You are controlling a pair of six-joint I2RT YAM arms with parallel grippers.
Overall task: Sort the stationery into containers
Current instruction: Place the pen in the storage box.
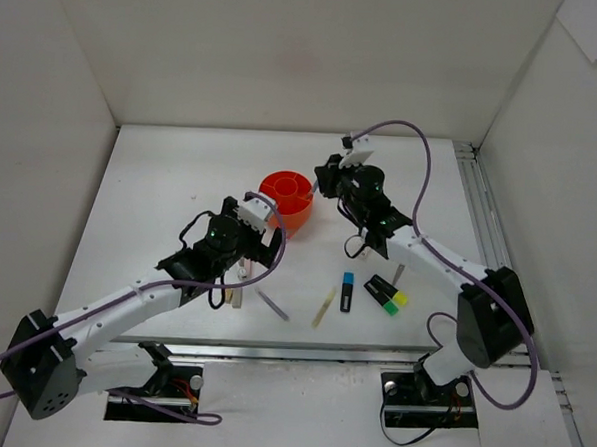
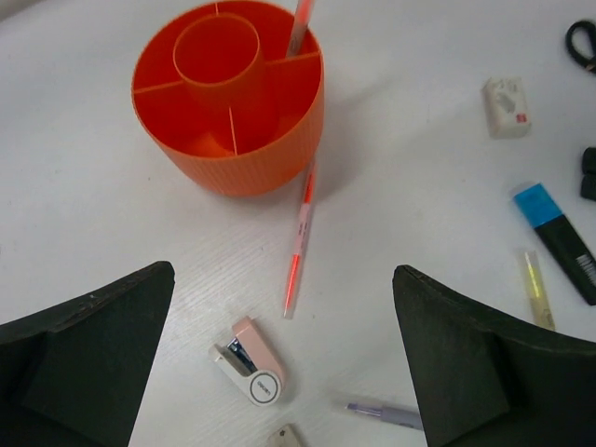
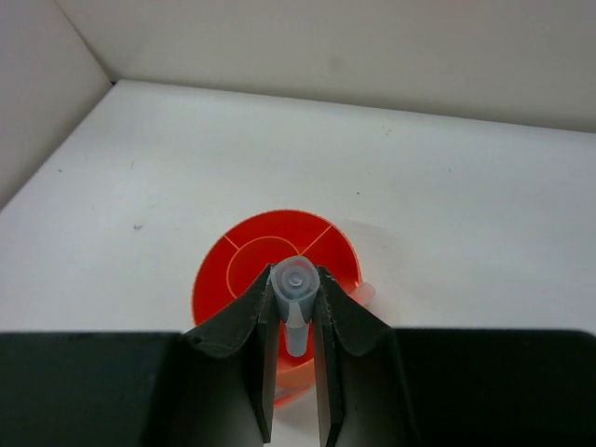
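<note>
The round orange organiser [image 1: 288,197] stands mid-table, with divided compartments around a central well [image 2: 216,48]. My right gripper [image 3: 296,279] is shut on a pale grey-blue pen [image 3: 295,321], held upright directly over the organiser [image 3: 233,270]. In the left wrist view the pen's lower end [image 2: 300,26] reaches into a compartment at the organiser's far rim. My left gripper [image 2: 283,273] is open and empty, above an orange pen [image 2: 299,237] that lies against the organiser's base. My left gripper [image 1: 265,244] sits just near-left of the organiser.
On the table lie a pink stapler [image 2: 250,359], a purple pen [image 2: 386,414], a yellow pen [image 2: 537,291], a blue-ended highlighter [image 2: 557,237], a white eraser [image 2: 506,106] and scissors [image 2: 583,42]. Yellow- and green-ended highlighters [image 1: 387,293] lie near the right arm. White walls enclose the table.
</note>
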